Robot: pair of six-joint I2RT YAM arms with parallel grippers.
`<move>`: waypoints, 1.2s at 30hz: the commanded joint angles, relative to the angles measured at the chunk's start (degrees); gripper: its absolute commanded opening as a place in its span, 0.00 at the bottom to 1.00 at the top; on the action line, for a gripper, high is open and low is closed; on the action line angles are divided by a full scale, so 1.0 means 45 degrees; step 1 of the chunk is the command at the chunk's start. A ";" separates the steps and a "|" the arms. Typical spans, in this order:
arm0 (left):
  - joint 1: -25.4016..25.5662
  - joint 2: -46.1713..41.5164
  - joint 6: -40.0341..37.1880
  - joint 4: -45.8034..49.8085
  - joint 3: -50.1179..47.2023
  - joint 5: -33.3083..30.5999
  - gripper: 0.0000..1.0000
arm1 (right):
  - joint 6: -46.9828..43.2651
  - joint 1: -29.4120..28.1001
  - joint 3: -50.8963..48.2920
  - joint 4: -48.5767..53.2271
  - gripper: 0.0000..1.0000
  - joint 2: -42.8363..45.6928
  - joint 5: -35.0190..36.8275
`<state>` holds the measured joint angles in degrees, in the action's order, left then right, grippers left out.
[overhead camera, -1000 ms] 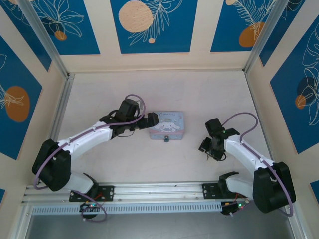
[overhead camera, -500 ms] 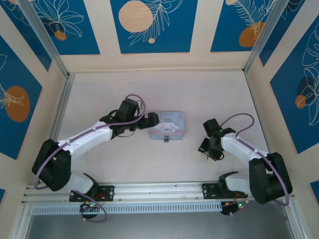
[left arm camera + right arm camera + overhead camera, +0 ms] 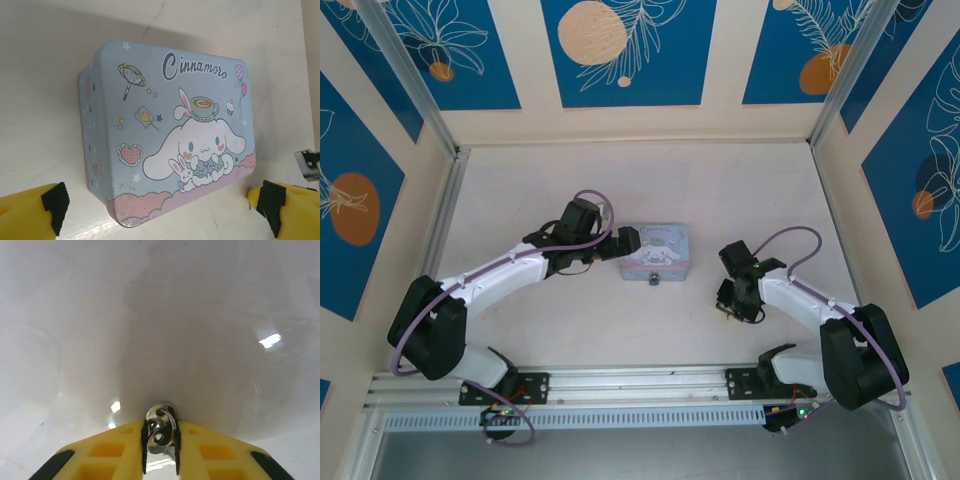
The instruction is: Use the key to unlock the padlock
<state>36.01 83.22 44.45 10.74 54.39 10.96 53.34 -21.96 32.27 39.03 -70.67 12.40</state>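
The pale blue cartoon tin (image 3: 658, 248) lies mid-table, and the tiny dark padlock (image 3: 653, 279) hangs at its near side. My left gripper (image 3: 621, 243) stands open at the tin's left end. In the left wrist view the tin (image 3: 165, 130) lies just ahead of that gripper (image 3: 160, 220), its near corner between the yellow fingertips (image 3: 30, 212). My right gripper (image 3: 728, 304) hovers low over the table, right of the tin and apart from it. It (image 3: 161, 440) is shut on the silver key (image 3: 161, 426), whose head and ring poke out between the pads.
A small grey metal piece (image 3: 308, 165) shows at the right edge of the left wrist view. Patterned walls and aluminium rails (image 3: 440, 215) enclose the white table (image 3: 740, 190). Bare table lies between the tin and the right gripper.
My right gripper has moved left toward the tin with the key in it. The left arm and the tin have stayed put.
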 commanded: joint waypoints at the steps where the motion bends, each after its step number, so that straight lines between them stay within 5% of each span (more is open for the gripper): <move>1: -0.0094 -0.0017 -0.0033 -0.0132 0.0335 0.0220 1.00 | 0.0326 -0.0510 0.0204 -0.0293 0.21 0.0061 -0.0574; 13: -0.0105 -0.0002 -0.0004 -0.0095 0.0315 0.0094 1.00 | 0.1356 -0.3217 0.1654 -0.0751 0.16 -0.0139 -0.0826; 18: -0.0093 -0.0012 -0.0014 -0.0050 0.0295 -0.0008 1.00 | 0.1003 -0.4030 0.1933 -0.1896 0.51 -0.0232 -0.1282; 26: -0.0094 -0.0304 -0.0110 0.0012 0.0098 -0.0217 1.00 | 0.0699 -0.4086 0.2184 -0.1324 0.52 -0.0637 -0.0471; 36: -0.0110 -0.0562 -0.0199 0.0332 -0.0024 -0.0500 1.00 | -0.0561 -0.4411 0.3565 -0.0635 0.52 -0.3542 0.0319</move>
<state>36.01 82.21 44.42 11.29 54.39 9.91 52.86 -40.93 46.26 34.06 -84.05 11.86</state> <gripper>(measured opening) 0.999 0.516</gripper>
